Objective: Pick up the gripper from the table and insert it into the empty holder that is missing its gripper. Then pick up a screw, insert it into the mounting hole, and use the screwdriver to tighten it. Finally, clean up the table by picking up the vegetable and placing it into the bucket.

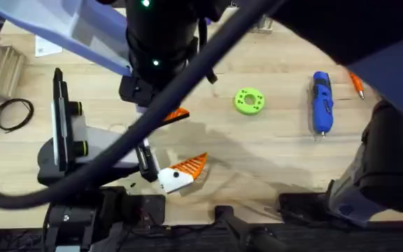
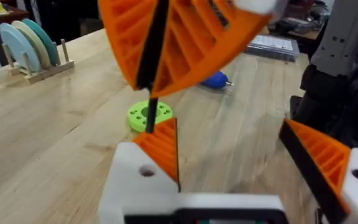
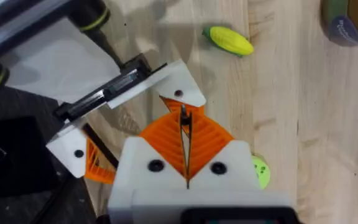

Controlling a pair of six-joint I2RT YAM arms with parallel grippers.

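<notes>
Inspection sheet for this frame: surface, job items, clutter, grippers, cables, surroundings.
Surface: wooden table, no spills seen.
Job's things: screwdriver lies far right; vegetable lies on the wood, outside the bucket; holder has its orange tip.
Clutter: green disc mid-table; thin orange tool beside the screwdriver.
Grippers: left gripper open and empty; right gripper shut, its tips at the holder; whether it holds anything cannot be told.
Cables: black coil at the left edge.
Surroundings: plate rack at the table's far side.
</notes>
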